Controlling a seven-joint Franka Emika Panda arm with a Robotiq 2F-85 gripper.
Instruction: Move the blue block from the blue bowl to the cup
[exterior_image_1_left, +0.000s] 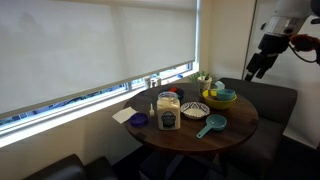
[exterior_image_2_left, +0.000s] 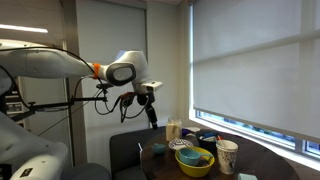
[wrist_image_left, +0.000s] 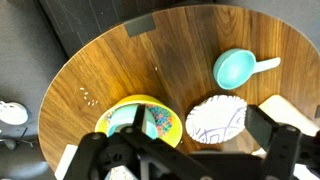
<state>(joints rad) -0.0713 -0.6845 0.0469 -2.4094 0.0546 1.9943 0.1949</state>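
A blue bowl (wrist_image_left: 125, 118) sits nested in a yellow bowl (wrist_image_left: 160, 108) on the round wooden table (wrist_image_left: 120, 60); something speckled and multicoloured lies in it. I cannot make out the blue block. The stacked bowls show in both exterior views (exterior_image_1_left: 221, 96) (exterior_image_2_left: 194, 160). The white cup (exterior_image_1_left: 204, 81) (exterior_image_2_left: 227, 155) with a dark pattern stands beside them on the window side; it is partly in the wrist view, at the bottom edge. My gripper (exterior_image_1_left: 258, 68) (exterior_image_2_left: 152, 112) (wrist_image_left: 190, 150) is open and empty, high above the table's edge near the bowls.
A white patterned bowl (wrist_image_left: 215, 120) (exterior_image_1_left: 194, 109) and a teal scoop with a long handle (wrist_image_left: 235, 67) (exterior_image_1_left: 211, 124) lie on the table. A jar (exterior_image_1_left: 168, 112), a purple lid (exterior_image_1_left: 139, 120) and a napkin (exterior_image_1_left: 122, 115) are farther along. Dark seats surround the table.
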